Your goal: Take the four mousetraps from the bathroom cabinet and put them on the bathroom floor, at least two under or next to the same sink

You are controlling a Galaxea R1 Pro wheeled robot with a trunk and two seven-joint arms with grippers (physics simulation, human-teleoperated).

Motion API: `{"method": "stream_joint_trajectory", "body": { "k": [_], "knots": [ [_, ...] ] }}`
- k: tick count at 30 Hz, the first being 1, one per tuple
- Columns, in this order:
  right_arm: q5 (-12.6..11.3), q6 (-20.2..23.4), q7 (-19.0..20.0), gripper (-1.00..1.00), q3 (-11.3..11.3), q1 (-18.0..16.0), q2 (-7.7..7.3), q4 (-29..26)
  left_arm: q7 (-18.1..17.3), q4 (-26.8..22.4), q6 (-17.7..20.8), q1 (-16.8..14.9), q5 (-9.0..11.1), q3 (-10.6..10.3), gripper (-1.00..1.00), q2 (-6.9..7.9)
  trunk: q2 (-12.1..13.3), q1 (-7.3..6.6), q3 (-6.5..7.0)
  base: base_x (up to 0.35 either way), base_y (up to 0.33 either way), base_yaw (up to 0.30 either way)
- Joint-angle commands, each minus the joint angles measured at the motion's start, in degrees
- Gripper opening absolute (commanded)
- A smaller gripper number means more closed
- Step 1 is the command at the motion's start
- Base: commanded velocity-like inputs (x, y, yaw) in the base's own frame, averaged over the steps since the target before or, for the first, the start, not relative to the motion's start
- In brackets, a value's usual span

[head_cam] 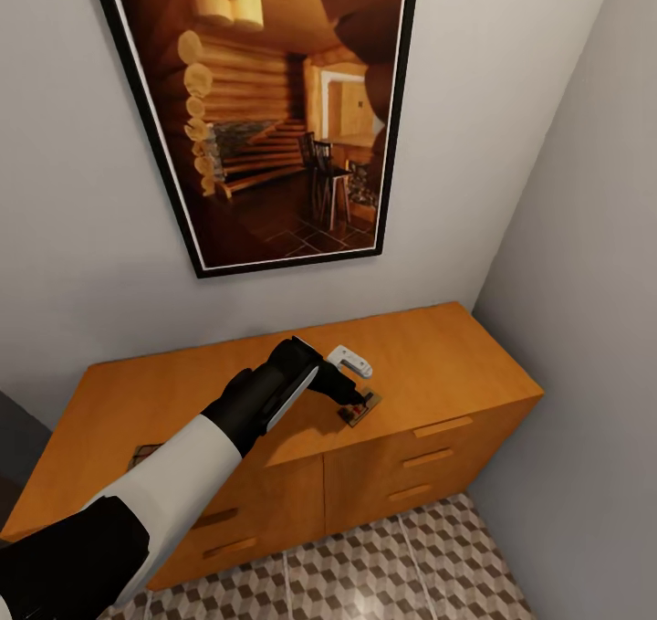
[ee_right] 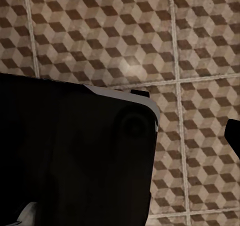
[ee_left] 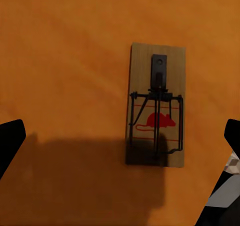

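Observation:
A mousetrap [head_cam: 359, 410] lies on top of the orange-brown cabinet [head_cam: 438, 364], close to its front edge. In the left wrist view this mousetrap [ee_left: 156, 118] is a tan board with dark wire and a red mouse mark. My left gripper [head_cam: 361, 399] hovers just above it, open; its dark fingertips [ee_left: 10, 141] sit far apart and touch nothing. A second mousetrap [head_cam: 141, 456] peeks out beside my left forearm on the cabinet's left part. The cube-patterned bathroom floor [head_cam: 383, 565] lies below the cabinet. In the right wrist view one dark fingertip [ee_right: 234, 131] hangs over that floor [ee_right: 100, 36].
A small white device [head_cam: 350, 361] rests on the cabinet just behind the mousetrap. A large framed picture [head_cam: 274, 99] hangs on the wall above. A side wall [head_cam: 593, 282] closes in on the right. A black robot part [ee_right: 75, 156] blocks much of the right wrist view.

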Motion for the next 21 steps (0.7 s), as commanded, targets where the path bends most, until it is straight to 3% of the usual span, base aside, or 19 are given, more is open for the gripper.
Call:
{"method": "stream_joint_trajectory", "body": {
  "k": [1, 8, 15, 21],
  "knots": [
    [-0.58, -0.20, -0.12, 1.00, 0.52, -0.04, 0.02, 0.06, 0.30, -0.02, 0.31, -0.08, 0.55, -0.08, 1.00, 0.02, -0.11, 0.03, -0.11, 0.006, -0.003, 0.000],
    [-0.58, -0.20, -0.12, 1.00, 0.52, -0.04, 0.02, 0.06, 0.30, -0.01, 0.31, -0.04, 0.55, -0.40, 1.00, 0.02, -0.11, 0.03, -0.11, 0.003, -0.015, 0.000],
    [-0.58, -0.20, -0.12, 1.00, 0.52, -0.04, 0.02, 0.06, 0.35, -0.07, 0.30, -0.03, 0.55, -2.91, 1.00, 0.02, -0.11, 0.03, -0.11, 0.000, -0.068, 0.000],
    [-0.59, -0.20, -0.12, 1.00, 0.52, -0.04, 0.03, 0.06, 0.38, -0.21, 0.30, -0.03, 0.55, -3.48, 1.00, 0.02, -0.11, 0.03, -0.11, 0.000, -0.021, 0.000]
  ]
}}
